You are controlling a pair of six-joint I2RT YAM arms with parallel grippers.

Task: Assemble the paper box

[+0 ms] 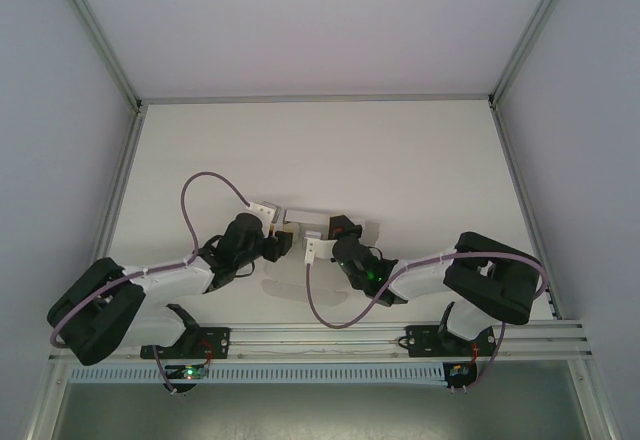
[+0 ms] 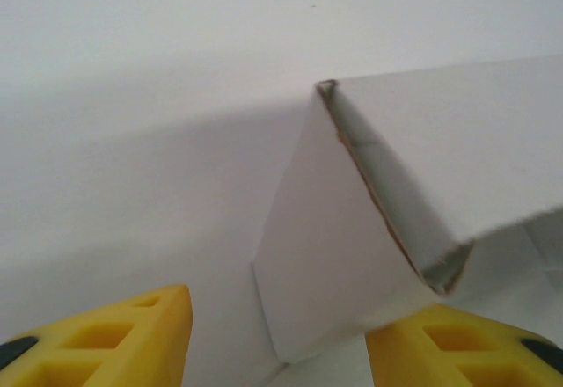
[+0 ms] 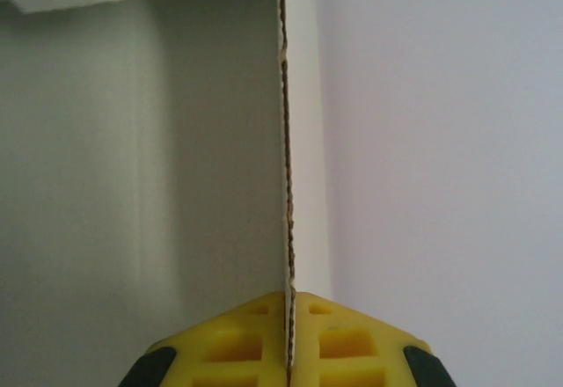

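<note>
White table [image 1: 300, 150]; paper box [image 2: 325, 246] white, partly folded

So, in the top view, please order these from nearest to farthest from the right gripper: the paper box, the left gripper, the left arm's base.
1. paper box: clamped in the right gripper itself, on its left side.
2. left gripper: just past the box, further left.
3. left arm's base: far off, at the bottom left of the view.

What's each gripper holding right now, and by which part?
Right gripper pinches the box by a wall's cut edge. Left gripper straddles a box corner, jaws apart, seemingly gripping nothing.
</note>
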